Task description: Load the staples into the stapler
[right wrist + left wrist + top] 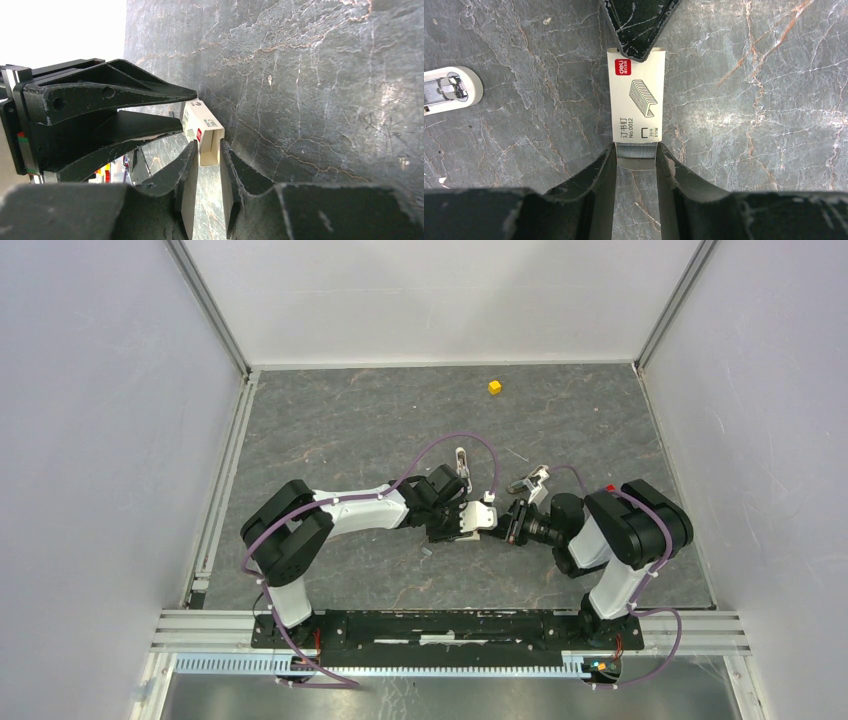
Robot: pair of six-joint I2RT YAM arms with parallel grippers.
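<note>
The staples [636, 156] are a grey metal block poking out of the near end of a cream staple box [636, 100], and they sit right between the left gripper [636, 150] fingertips. Those two dark fingers [601, 167] are closed on the block, one pressed to each side. The box runs straight ahead from those fingertips, red logo and staple drawing face up, all of it held above the marble-patterned table [749, 100].

At the far end, the right gripper [208, 147] comes in from the opposite side. Its fingers [186, 170] bracket the box's end, one over its top face and the other beneath it. Whether they are actually squeezing or only lying close, I cannot tell.

The two grippers meet nose to nose with the box bridging them. Off to the left of the left fingers, well apart, the white stapler [449, 92] lies on the table with its metal channel showing. Far beyond both grippers sits a small yellow cube [494, 387].
</note>
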